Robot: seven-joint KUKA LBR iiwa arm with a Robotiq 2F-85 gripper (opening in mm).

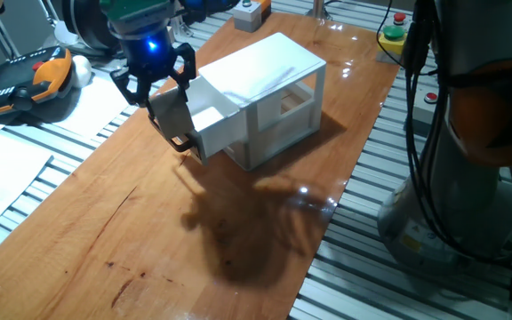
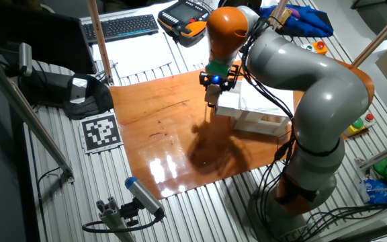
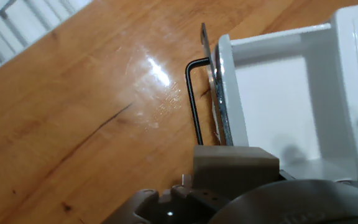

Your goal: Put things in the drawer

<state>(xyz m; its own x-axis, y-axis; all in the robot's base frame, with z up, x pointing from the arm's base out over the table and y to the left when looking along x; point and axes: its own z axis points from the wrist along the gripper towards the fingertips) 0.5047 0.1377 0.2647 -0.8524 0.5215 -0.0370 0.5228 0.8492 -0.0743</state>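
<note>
The white cabinet (image 1: 278,67) stands at the far middle of the wooden table, also in the other fixed view (image 2: 261,114). Its upper drawer (image 1: 213,120) is pulled out toward the left, with the black bar handle (image 1: 182,142) on its front. In the hand view the drawer's white inside (image 3: 278,106) looks empty, with the handle (image 3: 193,99) to its left. My gripper (image 1: 156,89) hovers over the drawer's front edge (image 2: 215,84). A pale wooden cube (image 3: 235,163) sits held at the hand, above the front panel. The fingertips are hidden in the hand view.
An orange-black teach pendant (image 1: 25,84) lies off the table's left. A yellow stop button (image 1: 392,36) and a grey button box (image 1: 250,13) sit at the far end. The arm's base (image 1: 469,133) stands right. In the other fixed view a keyboard (image 2: 119,27) lies beyond the board and a marker tag (image 2: 101,131) left of it.
</note>
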